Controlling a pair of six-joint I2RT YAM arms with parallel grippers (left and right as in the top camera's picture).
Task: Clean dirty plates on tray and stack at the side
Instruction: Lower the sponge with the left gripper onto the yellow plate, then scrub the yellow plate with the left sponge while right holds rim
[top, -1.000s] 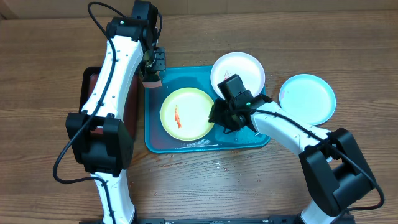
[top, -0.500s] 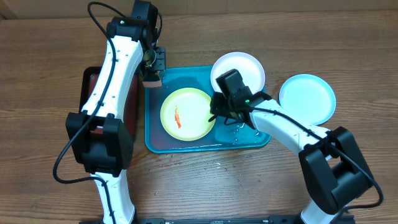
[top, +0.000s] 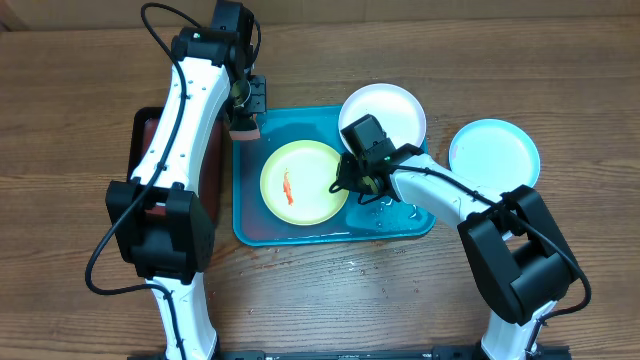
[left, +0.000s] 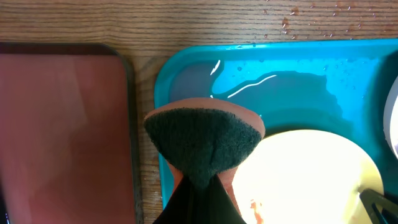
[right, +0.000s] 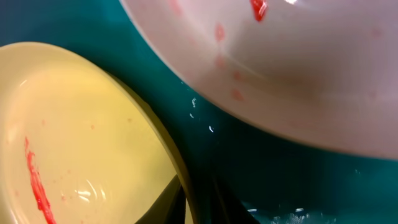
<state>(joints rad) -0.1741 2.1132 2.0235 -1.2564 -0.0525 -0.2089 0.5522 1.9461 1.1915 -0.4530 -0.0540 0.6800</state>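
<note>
The yellow-green plate (top: 310, 170) lies flat-looking in the middle of the turquoise tray (top: 290, 232), a red-orange smear (top: 287, 188) left of its centre. The white plate (top: 395, 108) sits over the tray's far right corner, partly past the rim, with small red spots on it in the right wrist view. The light blue plate (top: 495, 158) lies on the table (top: 80, 80) right of the tray and apart from it. A film of water (left: 280, 93) pools on the tray floor.

The right pincer (top: 345, 186) is closing on the yellow-green plate's right rim, which runs between its fingers. The left pincer (top: 243, 118) hangs over the tray's far left corner, clenched on a sponge (top: 245, 130) with a dark green face. A black tray (top: 139, 150) with a dark red inside lies left of the turquoise one.

A second ago the right pincer stood wider, just off the rim; it has since moved onto it and narrowed. The left arm and the other two plates have not moved.
</note>
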